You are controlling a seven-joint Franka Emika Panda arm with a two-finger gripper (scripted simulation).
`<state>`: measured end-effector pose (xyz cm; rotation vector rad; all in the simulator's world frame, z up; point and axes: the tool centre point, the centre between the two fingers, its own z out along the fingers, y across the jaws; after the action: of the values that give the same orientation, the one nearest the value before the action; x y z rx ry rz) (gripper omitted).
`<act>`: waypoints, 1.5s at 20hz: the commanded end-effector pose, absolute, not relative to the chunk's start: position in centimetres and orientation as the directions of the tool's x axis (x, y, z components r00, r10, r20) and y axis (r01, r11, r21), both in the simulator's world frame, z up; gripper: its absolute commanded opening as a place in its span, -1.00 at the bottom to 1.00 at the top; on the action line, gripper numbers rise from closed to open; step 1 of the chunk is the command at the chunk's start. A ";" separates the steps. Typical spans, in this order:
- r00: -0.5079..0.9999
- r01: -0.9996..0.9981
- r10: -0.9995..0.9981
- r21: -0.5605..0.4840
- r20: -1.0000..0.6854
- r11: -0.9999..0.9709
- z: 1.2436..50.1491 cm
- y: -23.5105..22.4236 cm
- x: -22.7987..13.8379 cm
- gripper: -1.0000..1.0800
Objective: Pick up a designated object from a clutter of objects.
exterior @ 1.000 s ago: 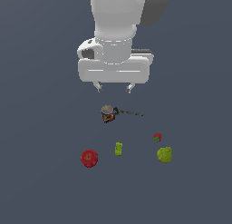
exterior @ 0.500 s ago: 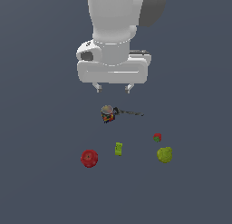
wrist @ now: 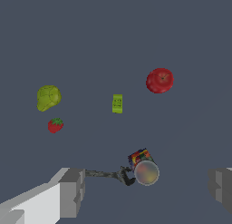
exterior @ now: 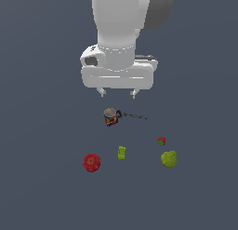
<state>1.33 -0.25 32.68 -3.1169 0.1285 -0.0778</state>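
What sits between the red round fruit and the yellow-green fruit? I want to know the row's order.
In the exterior view, the small green block lies between the red round fruit and the yellow-green fruit, touching neither.

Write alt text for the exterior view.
A white robot arm hangs with its open gripper above seven small items on a dark grey floor: a dark tool, multicoloured cube, round-topped item, red fruit, green block, strawberry-like piece and yellow-green fruit.

My arm hangs straight down, wrist vertical. The gripper points downward with its fingers spread wide, seemingly holding nothing between them.
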 end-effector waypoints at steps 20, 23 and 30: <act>0.884 -0.468 -0.468 -0.068 -0.018 -0.881 26.2 6.7 7.5 0.92; 0.850 -0.527 -0.527 -0.066 -0.028 -0.847 24.9 8.0 8.3 0.92; 0.757 -0.654 -0.652 -0.053 -0.045 -0.755 21.8 11.1 10.0 0.92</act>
<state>9.66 10.44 22.49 -2.8998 1.0214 0.0327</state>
